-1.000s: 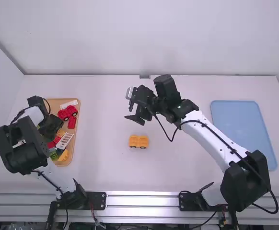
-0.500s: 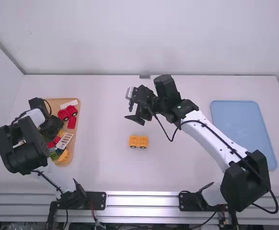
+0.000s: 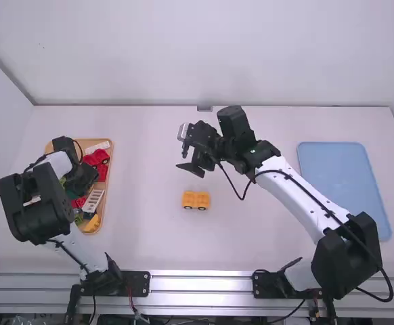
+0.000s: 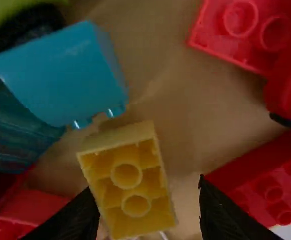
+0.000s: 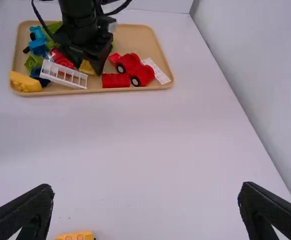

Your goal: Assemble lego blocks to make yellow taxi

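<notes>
Fingers of the left gripper [image 3: 82, 181] are held partly apart at one wooden tray [image 3: 112, 152] near the worktop's [image 3: 251, 237] left edge, with one yellow block [image 4: 135, 190] between them and a gap beside it. By the right gripper [image 3: 183, 150] nothing is held, its two fingers being spread wide. One yellow wheeled piece [image 3: 196, 199] is set nearer the worktop's near edge, and one white ladder piece [image 3: 94, 201] is laid by the tray's right edge.
</notes>
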Tool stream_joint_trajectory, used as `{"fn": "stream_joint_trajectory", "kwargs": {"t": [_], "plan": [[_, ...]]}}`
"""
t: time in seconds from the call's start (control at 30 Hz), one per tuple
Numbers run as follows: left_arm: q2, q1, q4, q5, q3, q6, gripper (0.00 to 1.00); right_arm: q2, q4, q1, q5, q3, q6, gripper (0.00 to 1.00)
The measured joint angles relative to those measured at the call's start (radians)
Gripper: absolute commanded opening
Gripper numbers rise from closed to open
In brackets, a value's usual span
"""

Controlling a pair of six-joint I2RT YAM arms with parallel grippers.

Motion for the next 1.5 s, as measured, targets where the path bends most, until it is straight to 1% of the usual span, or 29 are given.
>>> {"fn": "stream_joint_trajectory", "kwargs": {"t": [0.13, 0.3, 0.5, 0.53, 0.6, 0.7, 0.73, 0.77, 0.97, 1.07, 1.17, 1.4, 1.47, 1.5], "plan": [[0.000, -0.002, -0.021, -0.041, -0.001, -0.025, 0.52, 0.000, -0.007, 0.000, 0.015, 0.000, -0.002, 0.99], [0.000, -0.003, -0.025, -0.052, -0.001, -0.044, 0.52, 0.000, -0.012, 0.000, 0.023, 0.000, -0.004, 0.99], [0.000, -0.003, 0.034, -0.048, -0.047, -0.076, 0.50, 0.000, -0.014, 0.000, 0.022, 0.000, -0.003, 0.99], [0.000, -0.002, 0.034, -0.048, -0.055, -0.080, 0.49, 0.000, -0.015, 0.000, 0.022, 0.000, -0.002, 0.99], [0.000, -0.003, 0.035, -0.048, -0.056, -0.084, 0.43, 0.000, -0.016, 0.000, 0.022, 0.000, -0.002, 0.99], [0.000, -0.003, 0.041, -0.041, -0.056, -0.086, 0.40, 0.000, -0.015, 0.000, 0.023, 0.000, -0.002, 0.99], [0.000, -0.003, 0.043, -0.041, -0.056, -0.087, 0.36, 0.000, -0.014, 0.000, 0.022, 0.000, -0.003, 0.99], [0.000, -0.003, 0.045, -0.041, -0.056, -0.089, 0.36, 0.000, -0.015, 0.000, 0.023, 0.000, -0.003, 0.99], [0.000, -0.002, 0.058, -0.071, -0.056, -0.090, 0.37, 0.000, -0.019, 0.000, 0.023, 0.000, 0.000, 0.99], [0.000, -0.002, 0.056, -0.084, -0.056, -0.085, 0.39, 0.000, -0.019, 0.000, 0.025, 0.000, 0.000, 0.99], [0.000, -0.002, 0.056, -0.091, -0.056, -0.082, 0.38, 0.000, -0.019, 0.000, 0.025, 0.000, 0.000, 0.98], [0.000, -0.001, 0.062, -0.097, -0.056, -0.071, 0.26, 0.000, -0.025, 0.000, 0.025, 0.000, 0.000, 0.99], [0.000, -0.001, 0.075, -0.089, -0.056, -0.058, 0.20, 0.000, -0.026, 0.000, 0.025, 0.000, -0.002, 0.99], [0.000, 0.000, 0.082, -0.084, -0.056, -0.050, 0.12, 0.000, -0.026, 0.000, 0.026, 0.000, 0.000, 0.99]]}}
